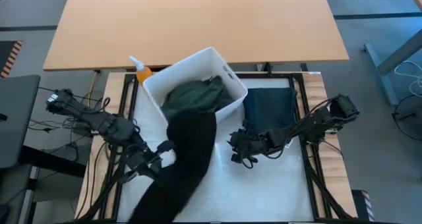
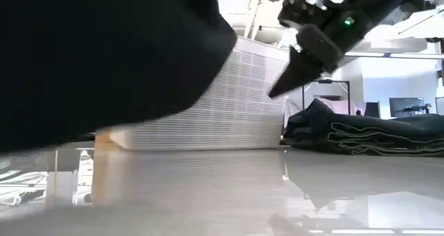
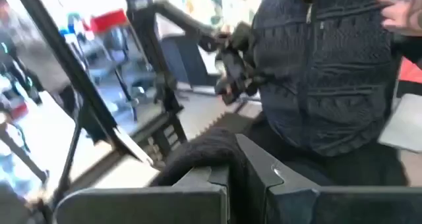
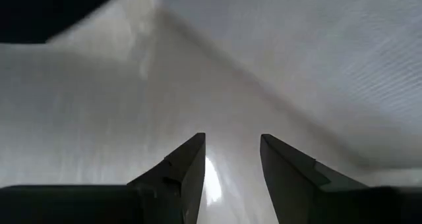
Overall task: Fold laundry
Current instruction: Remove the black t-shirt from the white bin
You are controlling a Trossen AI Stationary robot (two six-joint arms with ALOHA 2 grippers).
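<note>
Black cloth, apparently the long trousers (image 1: 181, 161), is held up in the air above the white table (image 1: 277, 184), with the left gripper (image 1: 158, 157) clenched on its edge. The left wrist view shows a dark fold pinched between the 2 closed fingers (image 3: 211, 178). The right gripper (image 1: 239, 148) hovers just above the bare table on the far side of the garment from the left one, jaws parted and holding nothing, with the bin wall directly ahead of it. A dark green garment (image 1: 194, 95) remains inside the bin, and a folded dark piece (image 1: 270, 109) lies flat beyond the right gripper, beside the bin.

To do this step well, the left gripper likely needs to keep the trousers fully clear of the bin rim while spreading them, moving steadily so the green piece is not dragged out too. The right gripper is best placed to take a second edge once the cloth lies flat.

Much stays unseen. The lower end of the trousers runs off the overhead picture, so their full length cannot be judged. At table level the black cloth blocks nearly half the scene, and the left gripper is out of frame. A person in a dark quilted jacket (image 3: 323, 66) stands beyond the table, cropped at the shoulders. An orange bottle (image 1: 142, 69) sits behind the bin, partly hidden.
</note>
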